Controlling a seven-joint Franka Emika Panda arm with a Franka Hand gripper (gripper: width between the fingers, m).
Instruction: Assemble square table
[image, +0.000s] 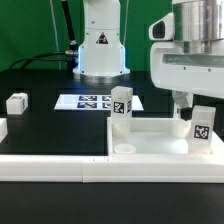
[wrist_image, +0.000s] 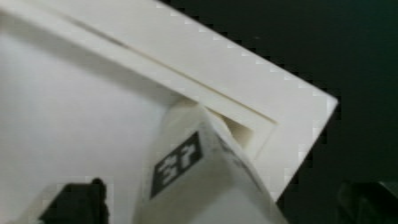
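Note:
The white square tabletop (image: 150, 142) lies with its raised rim up at the exterior view's right. One tagged white leg (image: 121, 103) stands upright at its far left corner. A second tagged leg (image: 200, 125) stands at the far right corner. My gripper (image: 187, 105) is lowered around the top of this second leg. In the wrist view the leg (wrist_image: 199, 160) stands in the tabletop's corner (wrist_image: 80, 100). It sits between my dark fingers (wrist_image: 79, 202) with a gap on each side. The gripper (wrist_image: 222, 208) is open.
A loose white leg (image: 15, 101) lies on the black table at the exterior view's left, and another (image: 2, 128) at the left edge. The marker board (image: 92, 101) lies before the robot base. A long white border rail (image: 55, 166) runs along the front.

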